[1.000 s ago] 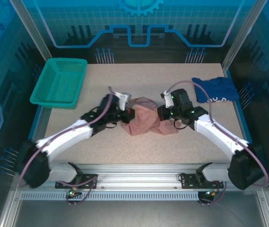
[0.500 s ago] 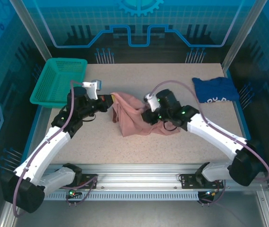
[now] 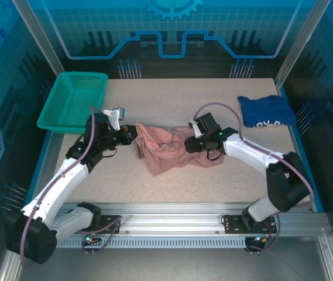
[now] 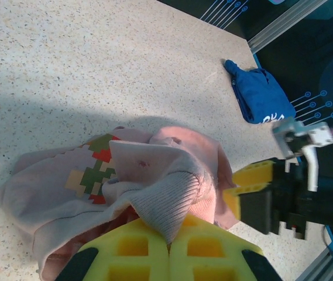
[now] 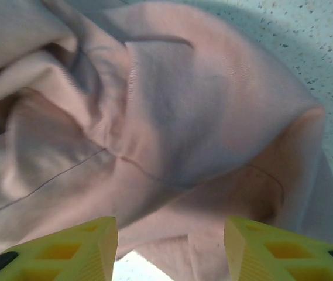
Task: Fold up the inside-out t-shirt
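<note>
Crumpled near the middle of the speckled, matte bench: the inside-out t-shirt, soft dusty-pink knit, spread as a rumpled band between both arms. Exposed seams, a ribbed edge, a blocky multicoloured print patch. Left end effector clamped tight on the ribbed edge, yellow fingers pressed together. Right end effector parted, a clear gap between its yellow fingers, pink folds just beyond the tips, nothing pinched.

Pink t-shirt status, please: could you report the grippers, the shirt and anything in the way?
Left gripper shut on ribbed edge of pink t-shirt. Right gripper open over it. Shirt crumpled mid-table, unfolded. Blue shirt and green basket apart.
</note>
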Available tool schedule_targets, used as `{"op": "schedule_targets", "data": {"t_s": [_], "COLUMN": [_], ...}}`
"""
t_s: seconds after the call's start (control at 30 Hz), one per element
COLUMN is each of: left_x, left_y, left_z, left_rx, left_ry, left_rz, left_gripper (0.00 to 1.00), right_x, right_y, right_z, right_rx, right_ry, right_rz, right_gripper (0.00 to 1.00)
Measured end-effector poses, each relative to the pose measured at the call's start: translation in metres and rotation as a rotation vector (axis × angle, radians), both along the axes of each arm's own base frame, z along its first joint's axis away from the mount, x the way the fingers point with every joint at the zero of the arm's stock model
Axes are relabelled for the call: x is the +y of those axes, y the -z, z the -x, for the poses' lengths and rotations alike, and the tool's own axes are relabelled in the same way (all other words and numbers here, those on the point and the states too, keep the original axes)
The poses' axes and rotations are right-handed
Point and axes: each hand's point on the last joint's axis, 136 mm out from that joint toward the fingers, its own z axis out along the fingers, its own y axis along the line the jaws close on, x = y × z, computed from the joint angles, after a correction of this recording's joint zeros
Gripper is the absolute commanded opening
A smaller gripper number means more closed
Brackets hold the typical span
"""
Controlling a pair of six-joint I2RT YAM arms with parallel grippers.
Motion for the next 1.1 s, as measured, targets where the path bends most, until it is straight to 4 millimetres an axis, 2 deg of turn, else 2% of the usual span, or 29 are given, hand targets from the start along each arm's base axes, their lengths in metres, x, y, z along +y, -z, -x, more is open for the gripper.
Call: {"op": "schedule_targets", "data": {"t_s": [0.07,0.17,0.23,0.33,0.43,0.53,0.6,0.67,0.7,0.73,0.77,0.83,0.87,0.97,1.0,1.07,1.1], "left_x": [0.0,0.0,0.001,0.001,0.004,0.01,0.018,0.026,0.028,0.028,0.027,0.021,0.017,0.006,0.001,-0.01,-0.014], "left_y": [0.001,0.006,0.011,0.015,0.016,0.007,-0.014,-0.034,-0.042,-0.047,-0.048,-0.033,-0.02,0.043,0.062,0.087,0.092], "left_z": [0.0,0.001,0.002,0.0,-0.01,-0.03,-0.042,-0.045,-0.042,-0.039,-0.032,-0.022,-0.018,-0.003,0.004,0.018,0.024], "left_rx": [0.002,0.012,0.024,0.03,0.032,0.033,-0.015,-0.075,-0.101,-0.122,-0.139,-0.119,-0.086,0.08,0.134,0.212,0.235], "left_ry": [0.0,0.0,-0.001,-0.007,-0.04,-0.091,-0.125,-0.146,-0.149,-0.142,-0.126,-0.087,-0.067,-0.025,-0.009,0.029,0.047], "left_rz": [-0.001,-0.003,-0.006,-0.009,0.005,0.04,0.073,0.094,0.102,0.111,0.122,0.139,0.148,0.148,0.142,0.134,0.132], "left_gripper": [0.0,0.0,0.0,0.0,0.0,0.0,0.0,0.0,0.0,0.0,0.0,0.0,0.0,0.0,0.0,0.0,0.0], "right_x": [0.005,0.014,0.016,0.013,0.001,-0.012,-0.025,-0.037,-0.044,-0.05,-0.057,-0.067,-0.07,-0.075,-0.078,-0.077,-0.072], "right_y": [0.012,0.025,0.025,0.007,-0.039,-0.115,-0.168,-0.201,-0.208,-0.207,-0.197,-0.162,-0.138,-0.06,-0.04,-0.021,-0.02], "right_z": [-0.006,-0.021,-0.029,-0.041,-0.056,-0.065,-0.055,-0.037,-0.026,-0.017,-0.007,0.007,0.012,0.028,0.035,0.044,0.048], "right_rx": [0.02,0.029,0.014,-0.035,-0.129,-0.291,-0.412,-0.503,-0.53,-0.541,-0.53,-0.468,-0.413,-0.203,-0.144,-0.096,-0.097], "right_ry": [0.002,0.004,0.007,0.011,0.037,0.059,0.071,0.082,0.091,0.101,0.115,0.145,0.157,0.175,0.179,0.16,0.135], "right_rz": [0.009,0.02,0.021,0.004,-0.05,-0.137,-0.19,-0.229,-0.241,-0.246,-0.244,-0.227,-0.209,-0.126,-0.09,-0.04,-0.027], "right_gripper": [0.48,0.18,0.02,0.0,0.0,0.0,0.0,0.01,0.03,0.05,0.07,0.11,0.13,0.23,0.28,0.37,0.42]}}
